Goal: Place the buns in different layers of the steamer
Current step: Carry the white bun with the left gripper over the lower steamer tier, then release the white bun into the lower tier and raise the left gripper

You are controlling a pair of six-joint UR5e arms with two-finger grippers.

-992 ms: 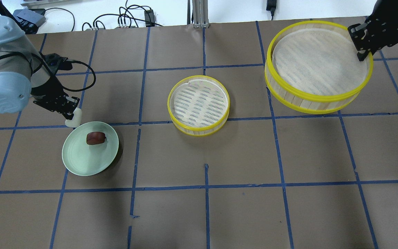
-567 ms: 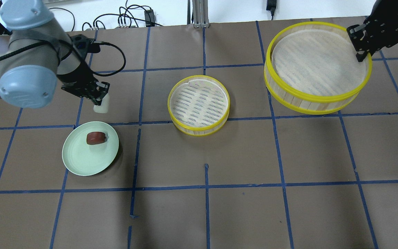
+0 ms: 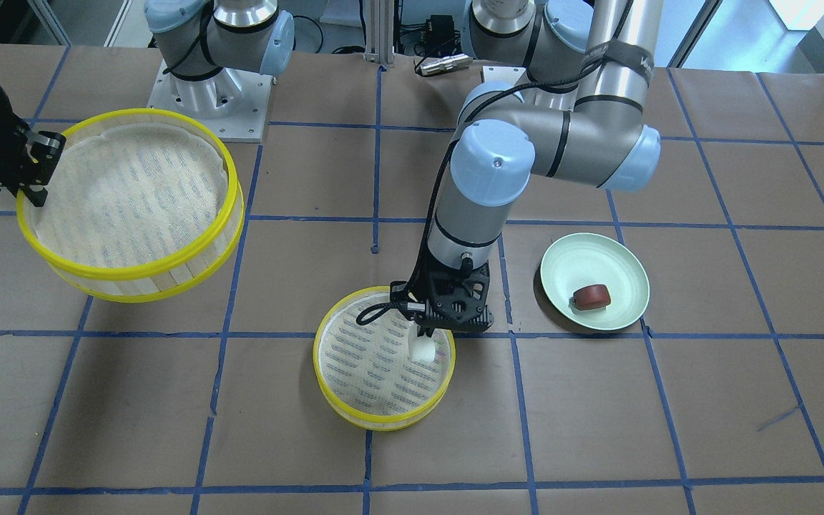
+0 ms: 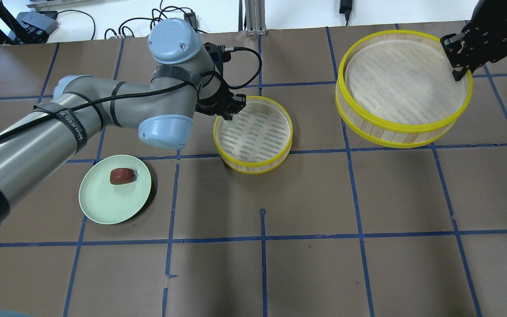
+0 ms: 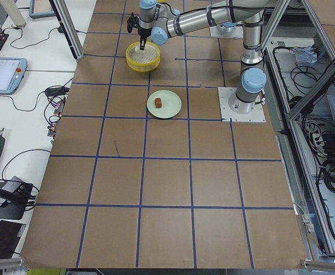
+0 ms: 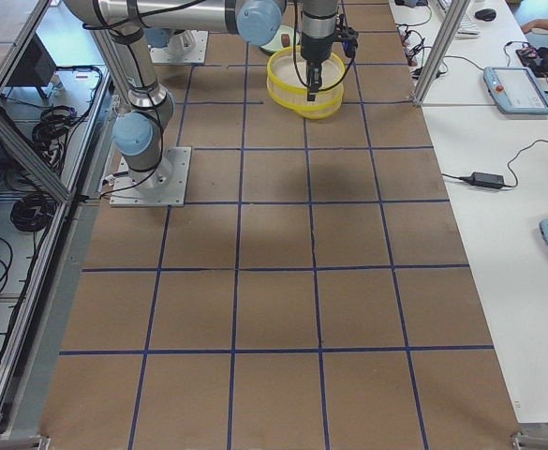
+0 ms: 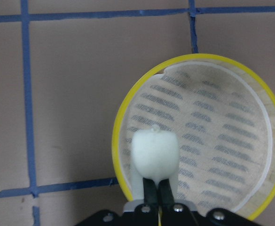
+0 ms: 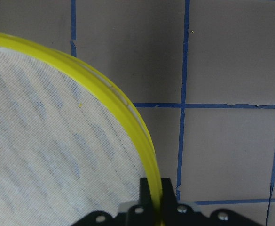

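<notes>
— Front view?
— Left claw (image 3: 423,333) pinches the white bun (image 3: 422,348) over the small tray (image 3: 355,411); brown bun (image 3: 591,297) lies on the plate (image 3: 626,315).
— Overhead?
— Right claw (image 4: 457,75) clamps the big tray (image 4: 403,127) by its rim. Lettering on the armband (image 4: 71,127) is unreadable.

left arm (image 4: 104,114) overhangs small tray (image 4: 253,166) rim

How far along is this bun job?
Nothing is finished: neither layer holds a bun yet. In hand: the left end effector grips the white bun over the table layer, while the right end effector holds the second layer by its rim. Left: release it, then the brown bun on the green plate goes in the second layer.
</notes>
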